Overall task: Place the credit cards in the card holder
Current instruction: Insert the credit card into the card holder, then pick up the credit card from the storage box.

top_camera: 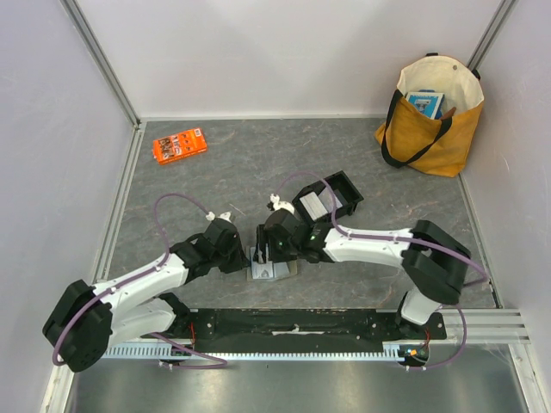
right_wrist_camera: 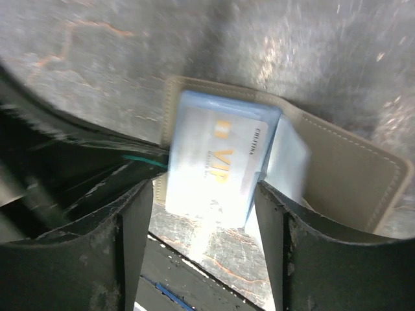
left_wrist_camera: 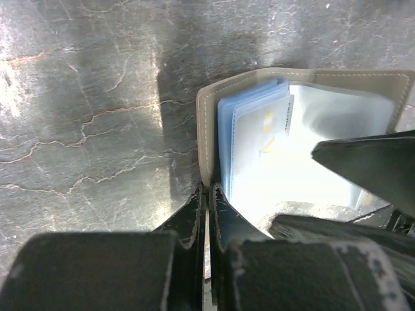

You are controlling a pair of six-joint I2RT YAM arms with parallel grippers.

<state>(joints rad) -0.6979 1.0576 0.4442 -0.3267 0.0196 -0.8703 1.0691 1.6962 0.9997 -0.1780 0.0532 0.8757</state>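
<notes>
The taupe-grey card holder (top_camera: 272, 272) lies open on the table between both arms. In the left wrist view its stitched edge (left_wrist_camera: 206, 123) frames a stack of light blue plastic card sleeves on the pale inner face. My left gripper (left_wrist_camera: 206, 197) is shut on the holder's left edge. In the right wrist view a pale card marked "VIP" (right_wrist_camera: 214, 162) lies on the blue stack inside the holder (right_wrist_camera: 353, 175). My right gripper (right_wrist_camera: 204, 220) is open, its fingers (right_wrist_camera: 136, 227) standing on either side of that card. In the top view the left gripper (top_camera: 248, 256) and the right gripper (top_camera: 274, 251) meet over the holder.
A black open tray (top_camera: 343, 191) with a pale flat piece in it lies just behind the right wrist. An orange packet (top_camera: 179, 144) lies at the back left. A yellow tote bag (top_camera: 430, 116) stands in the back right corner. Walls close in the table.
</notes>
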